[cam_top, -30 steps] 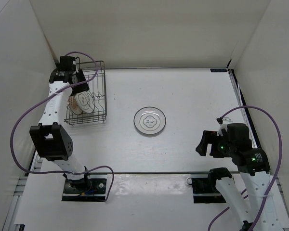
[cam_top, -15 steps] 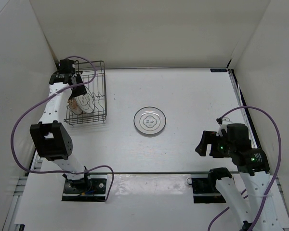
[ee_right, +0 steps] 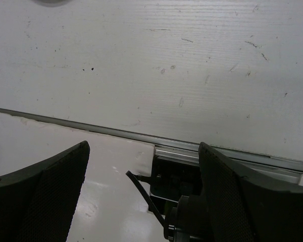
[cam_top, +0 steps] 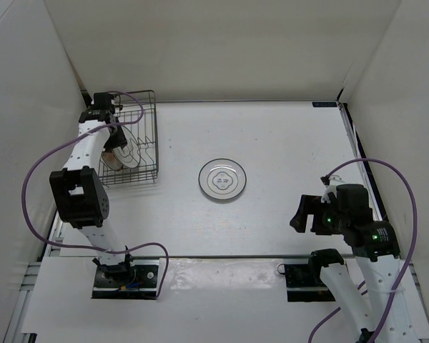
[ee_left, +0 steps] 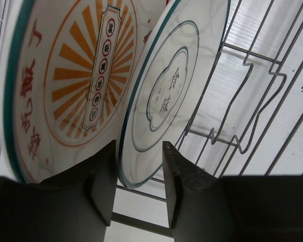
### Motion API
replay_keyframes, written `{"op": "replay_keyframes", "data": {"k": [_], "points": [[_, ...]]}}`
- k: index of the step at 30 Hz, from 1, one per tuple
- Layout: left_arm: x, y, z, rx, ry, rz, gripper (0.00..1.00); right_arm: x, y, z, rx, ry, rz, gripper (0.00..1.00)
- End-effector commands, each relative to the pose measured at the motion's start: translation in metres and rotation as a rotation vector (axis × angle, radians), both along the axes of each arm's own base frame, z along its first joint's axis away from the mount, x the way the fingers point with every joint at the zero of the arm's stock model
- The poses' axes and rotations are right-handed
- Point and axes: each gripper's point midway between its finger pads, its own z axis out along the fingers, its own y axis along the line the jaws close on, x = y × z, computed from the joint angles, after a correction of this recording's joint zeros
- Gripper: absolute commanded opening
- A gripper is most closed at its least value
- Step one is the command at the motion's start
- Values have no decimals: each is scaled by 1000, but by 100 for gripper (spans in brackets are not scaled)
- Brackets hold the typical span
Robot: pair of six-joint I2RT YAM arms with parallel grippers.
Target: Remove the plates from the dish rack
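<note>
The dish rack (cam_top: 147,132) stands at the far left corner of the desk (cam_top: 286,143). Two plates stand on edge in it, leaning side by side: an orange sunburst plate (ee_left: 73,75) with red characters on its pale rim, and to its right a green-rimmed plate (ee_left: 166,91) with a flower-like outline in its centre. The left claw (ee_left: 139,145) reaches down into the rack, one finger on each side of the green-rimmed plate's lower edge. It is not yet clenched on that edge. A third, white plate (cam_top: 222,179) with a flower outline lies flat near the middle of the desk, well apart from the rack. The right claw (ee_right: 143,146) hangs released over the near right of the desk, with nothing between its fingers.
</note>
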Motion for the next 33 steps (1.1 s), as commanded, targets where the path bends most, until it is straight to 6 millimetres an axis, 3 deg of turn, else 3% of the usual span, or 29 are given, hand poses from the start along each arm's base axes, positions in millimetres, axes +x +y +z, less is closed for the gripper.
{"op": "replay_keyframes", "data": {"k": [1,11,21,27,33], "points": [[6,8,15,28,-39,16,48,4,2,2,6,-33,9,90],[4,8,15,28,-41,20,24,6,1,2,3,-31,1,90],[4,4,25,14,-66,6,6,6,-1,0,-2,-31,-8,90],[4,-3,58,14,-139,-16,0,6,-1,-1,-2,-28,-15,90],[6,-17,107,33,-258,-63,0,9,-4,-2,-10,-28,-37,90]]}}
